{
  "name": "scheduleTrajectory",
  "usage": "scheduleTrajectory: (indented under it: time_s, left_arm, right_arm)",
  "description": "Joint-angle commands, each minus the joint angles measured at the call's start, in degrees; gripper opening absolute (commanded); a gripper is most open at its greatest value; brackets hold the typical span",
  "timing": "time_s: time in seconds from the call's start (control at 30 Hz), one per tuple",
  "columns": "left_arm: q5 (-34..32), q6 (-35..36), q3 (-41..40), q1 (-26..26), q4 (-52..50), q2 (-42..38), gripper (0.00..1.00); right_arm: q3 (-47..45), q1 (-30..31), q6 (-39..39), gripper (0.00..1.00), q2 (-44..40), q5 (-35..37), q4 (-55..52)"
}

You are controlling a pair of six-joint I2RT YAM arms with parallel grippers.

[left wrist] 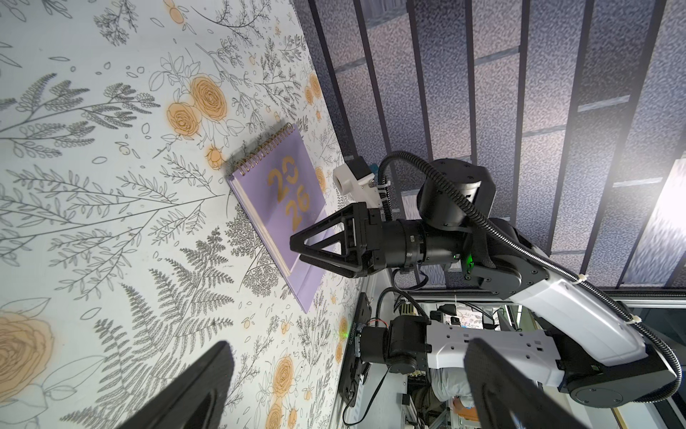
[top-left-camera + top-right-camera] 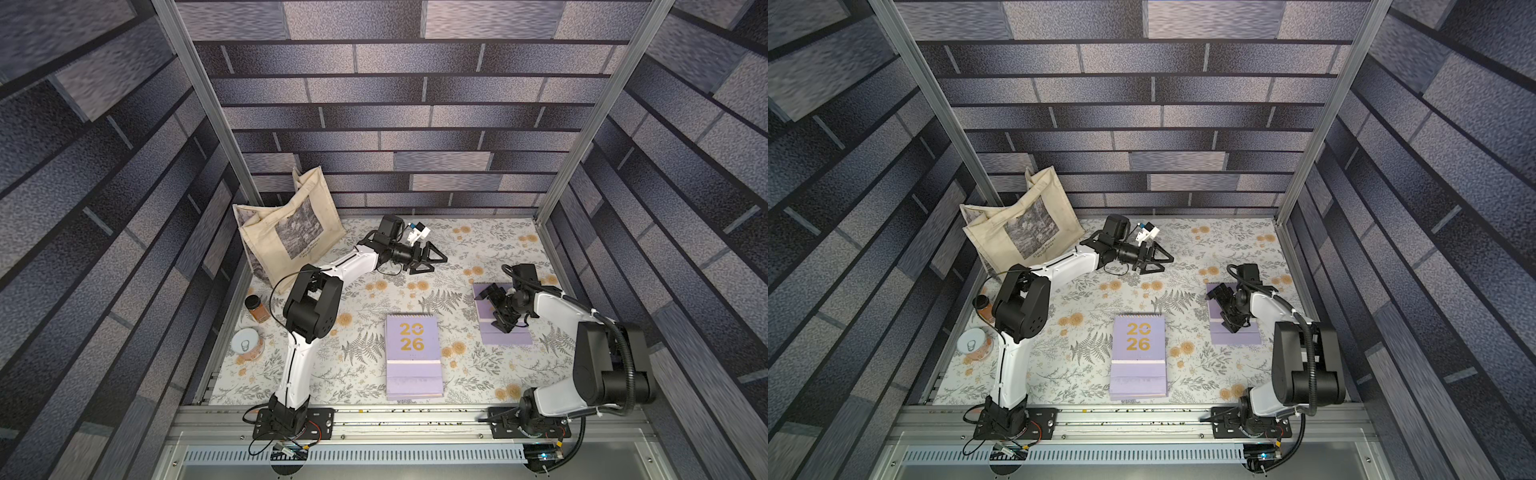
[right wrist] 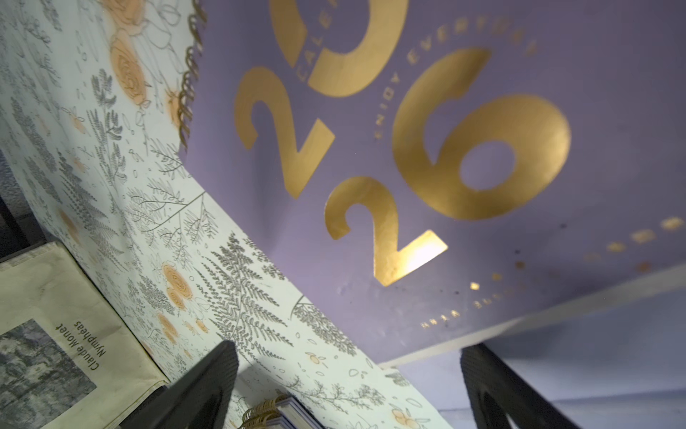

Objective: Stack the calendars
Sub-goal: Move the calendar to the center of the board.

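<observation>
Floral worktop (image 2: 478, 249): my right tool (image 2: 492, 311), jaws wide and empty, is poised over the lone lavender calendar (image 2: 505, 338) near the right edge; I should pinch its edge squarely and lay it flush on the front-centre stack (image 2: 411, 353), left tool (image 2: 432, 264) idle, open.

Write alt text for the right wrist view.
A lavender calendar with gold "20 26" fills the view, lying on the floral table just beyond the open jaws. A cream tote bag and the spiral edge of a second calendar show nearby.
</observation>
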Motion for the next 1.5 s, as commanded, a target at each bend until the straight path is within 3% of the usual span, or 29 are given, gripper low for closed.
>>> scheduleTrajectory:
  time_s: [0.0,0.37,0.63,0.9,1.0,1.07,1.47]
  left_arm:
    - [-0.26,2.66,-0.27,0.80,-1.44,-3.08,1.00]
    - [-1.88,3.18,3.29,1.24,-4.53,-0.51,1.00]
    - [-6.08,0.16,12.87,-0.37,-6.55,6.05,1.00]
    - [-6.44,-1.18,22.18,-1.91,-9.31,13.51,1.00]
    - [-6.45,-1.06,24.71,-2.58,-10.74,15.74,1.00]
    - [-6.57,-1.01,26.12,-3.00,-11.39,17.17,1.00]
    - [-7.96,-1.39,33.98,-4.73,-14.55,23.98,1.00]
  right_arm:
    - [2.74,2.04,2.09,0.96,5.20,0.63,4.35]
    - [17.88,4.14,0.81,0.96,15.52,-5.06,5.67]
    - [28.74,1.87,-16.66,0.97,11.39,-4.20,-11.70]
    - [33.32,-11.32,-30.79,0.98,11.65,-7.67,-22.10]
    - [35.87,-13.27,-39.23,0.98,14.52,-2.59,-29.00]
    - [35.40,-13.63,-42.78,0.99,15.13,1.23,-29.52]
    - [30.00,-15.53,-47.86,0.98,22.26,-4.26,-20.99]
